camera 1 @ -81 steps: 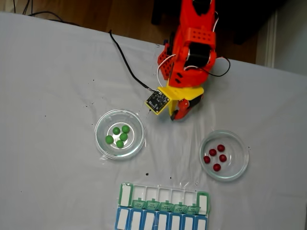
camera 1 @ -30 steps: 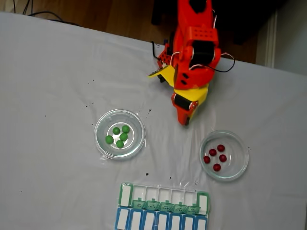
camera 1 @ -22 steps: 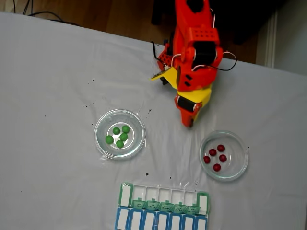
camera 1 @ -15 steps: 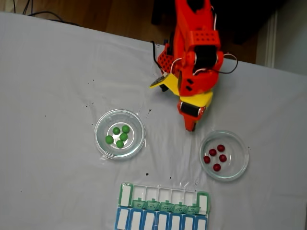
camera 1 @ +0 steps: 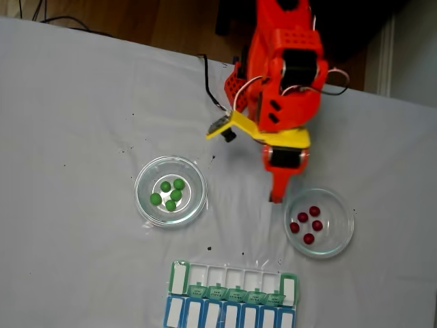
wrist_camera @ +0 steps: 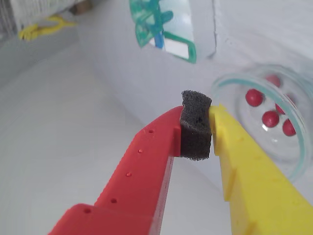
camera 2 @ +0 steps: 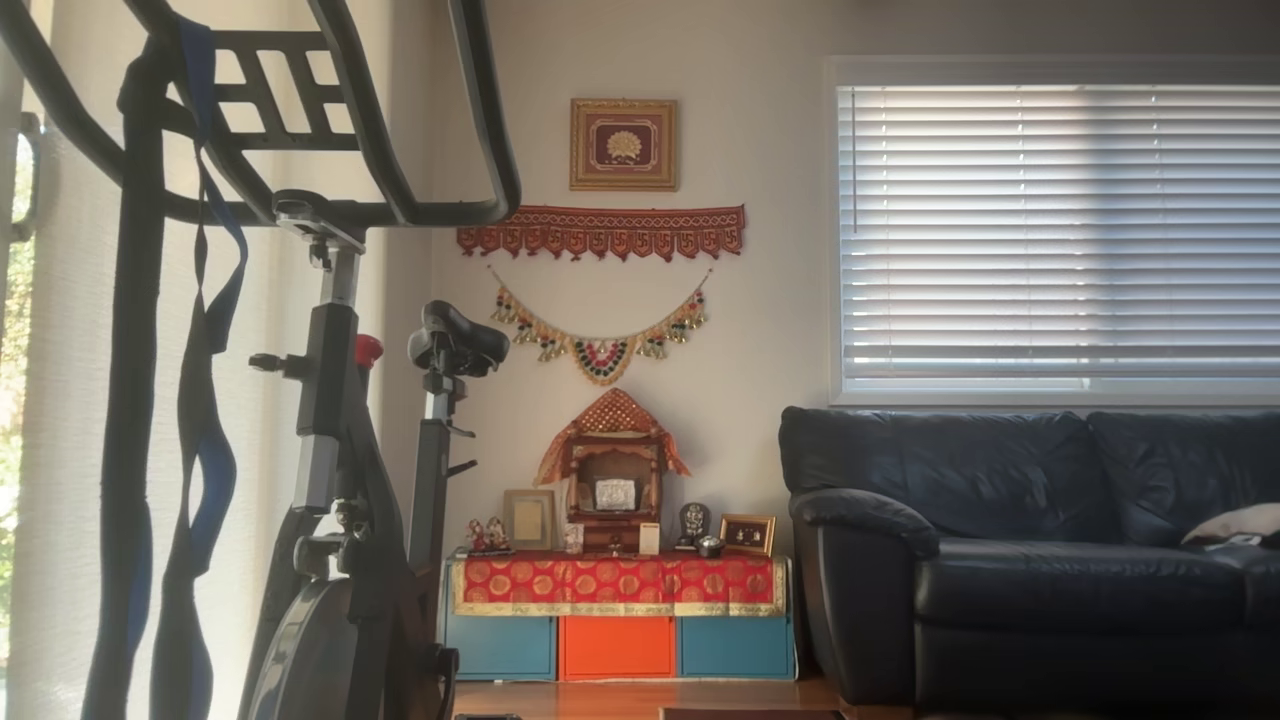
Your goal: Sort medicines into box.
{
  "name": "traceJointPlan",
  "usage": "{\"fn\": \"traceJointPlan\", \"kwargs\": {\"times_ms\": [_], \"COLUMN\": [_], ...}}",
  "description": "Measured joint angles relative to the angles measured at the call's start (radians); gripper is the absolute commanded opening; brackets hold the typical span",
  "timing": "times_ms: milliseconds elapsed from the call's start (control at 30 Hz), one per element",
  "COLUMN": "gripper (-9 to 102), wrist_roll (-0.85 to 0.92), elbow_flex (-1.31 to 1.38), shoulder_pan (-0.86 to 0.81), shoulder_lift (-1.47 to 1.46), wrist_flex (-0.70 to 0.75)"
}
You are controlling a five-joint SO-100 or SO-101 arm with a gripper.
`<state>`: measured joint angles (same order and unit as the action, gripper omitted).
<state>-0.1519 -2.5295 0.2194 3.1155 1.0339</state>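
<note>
Red and yellow fingers meet in the wrist view, pressed together on a dark grey foam pad point(wrist_camera: 196, 126) at the tip of the end effector point(wrist_camera: 196, 132); nothing else between them. Just right of the tip, a clear glass dish point(wrist_camera: 230, 85) holds dark red balls point(wrist_camera: 254, 97), five showing, partly blurred. Farther off, top centre, one end of the pill box point(wrist_camera: 168, 27) with a green lid standing open. White tabletop point(wrist_camera: 58, 137) all around.

Fixed view, looking down: orange-red arm point(camera 1: 283, 75) reaches in from the top edge. End effector point(camera 1: 276, 196) points down-frame, tip close together, just beside the upper left rim of the right-hand glass dish point(camera 1: 341, 240), not over the balls. Five dark red balls point(camera 1: 308, 238) sit in that dish. Left-hand glass dish point(camera 1: 147, 205) holds five green balls point(camera 1: 171, 204), clustered near centre, well apart from the arm. Pill box point(camera 1: 232, 277) lies along the bottom edge between and below the two dishes: a row of white compartments, green lids flipped open, and a blue-lidded row point(camera 1: 229, 316) joined below it. Compartments look empty. Black cable point(camera 1: 205, 85) trails from the arm.

Other view: a living room. Exercise bike point(camera 2: 340, 480) at left, dark sofa point(camera 2: 1030, 560) at right under a blinded window point(camera 2: 1055, 230), small shrine point(camera 2: 612, 480) on a cabinet between them.
</note>
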Motion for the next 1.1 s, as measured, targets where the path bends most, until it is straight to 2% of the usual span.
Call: {"fn": "traceJointPlan", "kwargs": {"times_ms": [133,300,567,867,1100], "gripper": [1,1,1,1,1], "wrist_roll": [0.115,0.238,0.431,0.540,0.537], "elbow_flex": [0.118,0.313,0.413,0.523,0.623], "shoulder_pan": [0.081,0.130,0.204,0.241,0.236], "shoulder_lift": [-0.069,-0.304,-0.431,-0.701,-0.876], "wrist_flex": [0.081,0.146,0.255,0.242,0.213]}}
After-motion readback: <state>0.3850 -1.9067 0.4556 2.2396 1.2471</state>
